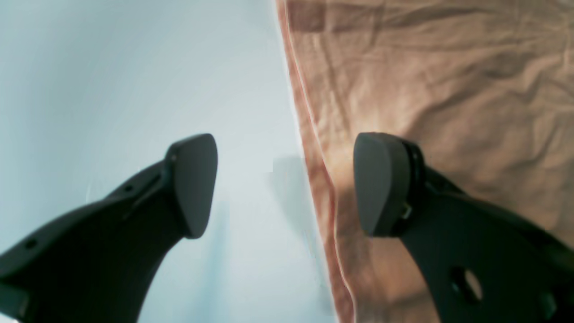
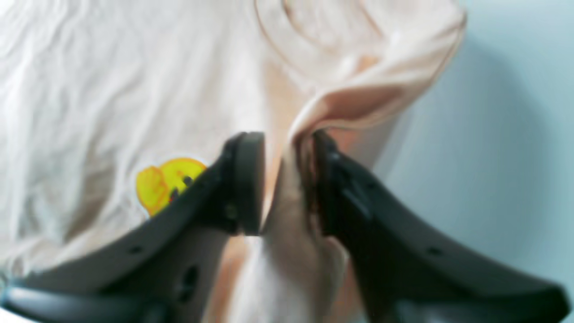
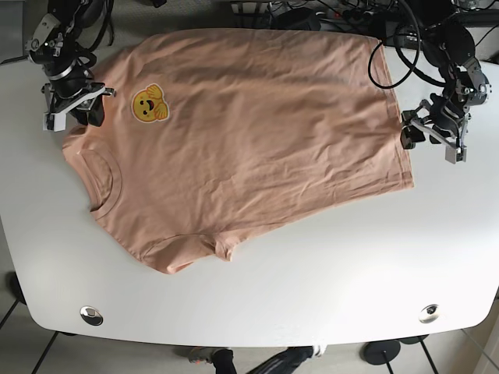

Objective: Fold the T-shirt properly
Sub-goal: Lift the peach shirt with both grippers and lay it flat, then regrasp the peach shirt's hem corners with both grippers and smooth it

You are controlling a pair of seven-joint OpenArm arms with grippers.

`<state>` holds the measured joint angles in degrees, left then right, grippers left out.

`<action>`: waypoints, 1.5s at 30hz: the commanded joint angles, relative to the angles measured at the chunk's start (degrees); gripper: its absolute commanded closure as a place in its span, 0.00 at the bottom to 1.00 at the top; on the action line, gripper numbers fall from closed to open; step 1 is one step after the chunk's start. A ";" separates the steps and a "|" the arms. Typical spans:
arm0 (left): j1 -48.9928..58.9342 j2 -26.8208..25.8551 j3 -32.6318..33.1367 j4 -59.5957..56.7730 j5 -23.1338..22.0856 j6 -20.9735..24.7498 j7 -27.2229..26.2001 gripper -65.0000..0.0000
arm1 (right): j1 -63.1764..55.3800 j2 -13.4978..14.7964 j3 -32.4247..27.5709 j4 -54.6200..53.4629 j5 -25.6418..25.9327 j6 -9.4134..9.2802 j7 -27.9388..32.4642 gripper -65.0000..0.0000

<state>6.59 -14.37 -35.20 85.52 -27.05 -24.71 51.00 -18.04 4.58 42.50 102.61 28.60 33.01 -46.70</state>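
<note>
A peach T-shirt [image 3: 249, 132] lies spread flat on the white table [image 3: 312, 296], with a yellow emblem [image 3: 146, 104] on the chest and the collar [image 3: 101, 175] at the left. My right gripper [image 3: 74, 115] is at the shirt's far left shoulder. In the right wrist view it [image 2: 284, 179] is partly open around a raised fold of the shirt [image 2: 89, 89], beside the emblem [image 2: 168, 181]. My left gripper [image 3: 427, 132] is at the hem on the right. In the left wrist view it [image 1: 282, 179] is open and straddles the hem edge of the shirt [image 1: 448, 89].
Cables [image 3: 327, 15] lie bundled along the table's back edge. Two round metal discs [image 3: 90, 315] [image 3: 429, 313] sit near the front corners. Bare white table surrounds the shirt at the front and on both sides.
</note>
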 commanded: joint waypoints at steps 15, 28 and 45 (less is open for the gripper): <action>-1.80 0.70 7.73 -9.69 -14.75 -0.21 5.39 0.33 | 13.60 7.25 0.09 -6.04 0.98 0.44 0.85 0.17; -9.01 -2.90 7.64 -16.20 -14.58 -0.21 5.13 0.94 | 47.19 23.51 -27.16 -65.90 0.89 0.52 27.58 0.17; -17.89 -8.79 7.99 -16.64 -6.58 -0.21 5.48 0.93 | 47.98 15.86 -37.62 -76.45 0.54 0.44 39.36 0.18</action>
<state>-10.20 -22.09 -26.94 68.01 -32.95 -24.71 57.41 29.30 20.14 5.13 25.96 30.04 33.61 -4.58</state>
